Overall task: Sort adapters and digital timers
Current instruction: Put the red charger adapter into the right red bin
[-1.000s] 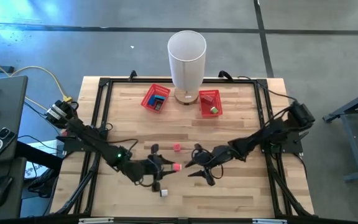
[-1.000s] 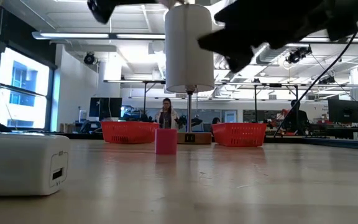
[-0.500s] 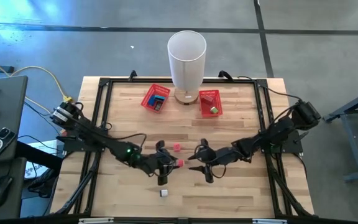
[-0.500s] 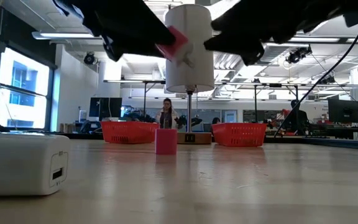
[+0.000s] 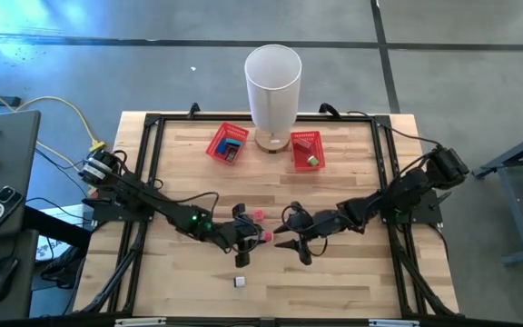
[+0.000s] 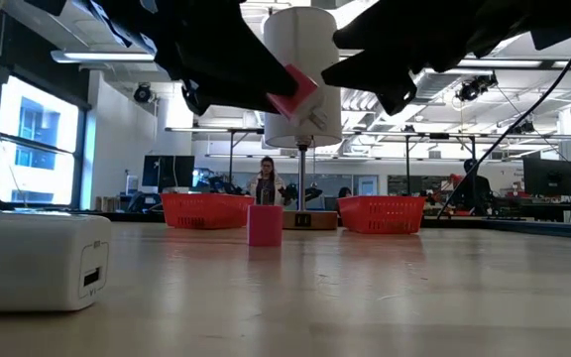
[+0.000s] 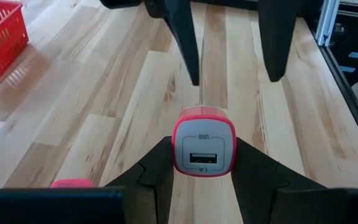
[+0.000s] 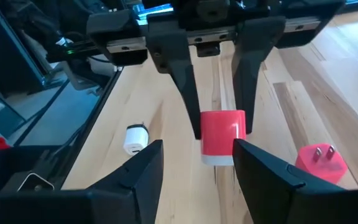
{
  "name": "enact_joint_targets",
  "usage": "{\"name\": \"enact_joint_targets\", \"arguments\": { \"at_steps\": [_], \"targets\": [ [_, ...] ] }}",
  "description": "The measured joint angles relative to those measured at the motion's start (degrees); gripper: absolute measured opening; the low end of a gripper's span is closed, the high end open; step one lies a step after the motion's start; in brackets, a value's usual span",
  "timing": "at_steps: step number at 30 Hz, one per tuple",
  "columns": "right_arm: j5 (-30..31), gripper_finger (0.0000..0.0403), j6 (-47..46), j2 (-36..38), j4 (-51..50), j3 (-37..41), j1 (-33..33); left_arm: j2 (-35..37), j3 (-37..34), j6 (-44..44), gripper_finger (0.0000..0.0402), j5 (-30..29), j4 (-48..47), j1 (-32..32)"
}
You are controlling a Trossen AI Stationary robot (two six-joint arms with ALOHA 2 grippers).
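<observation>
While the left gripper (image 5: 253, 238) clamps a small pink-and-white USB plug adapter (image 7: 203, 145) above the middle of the wooden table (image 5: 334, 282), the right gripper (image 5: 288, 242) faces it with fingers parted and empty. A second pink adapter (image 5: 258, 215) and a white adapter (image 5: 240, 282) rest on the table nearby; two red baskets (image 5: 228, 143) sit at the far edge.

You will find the left pincer (image 5: 254, 238) at mid-desk (image 5: 352, 282), gripping an adapter (image 5: 263, 236) between its fingers. The right pincer (image 5: 286, 239) faces it from just beside, fingers apart. A second adapter (image 5: 258, 215) stands just behind the left pincer; a third (image 5: 240, 282) lies nearer the front edge. Two baskets (image 5: 228, 143) (image 5: 306, 151) flank the lamp (image 5: 273, 95) at the far edge.
</observation>
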State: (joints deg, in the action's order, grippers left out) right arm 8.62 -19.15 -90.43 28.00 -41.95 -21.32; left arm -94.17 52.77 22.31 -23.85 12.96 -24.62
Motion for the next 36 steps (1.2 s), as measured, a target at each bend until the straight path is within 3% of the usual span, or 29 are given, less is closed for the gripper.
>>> {"name": "enact_joint_targets", "arguments": {
  "at_steps": [13,18,36],
  "targets": [
    [0.5,0.0267,-0.3,0.0,-0.5,0.0,0.7,0.0,0.0,-1.0,0.0119,0.1,0.3,0.3],
    [3.2,0.0268,-0.6,0.0,-1.3,0.0,2.4,0.0,0.0,-5.5,0.0119,0.1,4.6,1.2],
    [1.3,0.0240,-0.7,0.0,-4.4,0.0,3.8,0.0,0.0,-7.9,0.0123,2.8,5.1,3.5]
  ]
}}
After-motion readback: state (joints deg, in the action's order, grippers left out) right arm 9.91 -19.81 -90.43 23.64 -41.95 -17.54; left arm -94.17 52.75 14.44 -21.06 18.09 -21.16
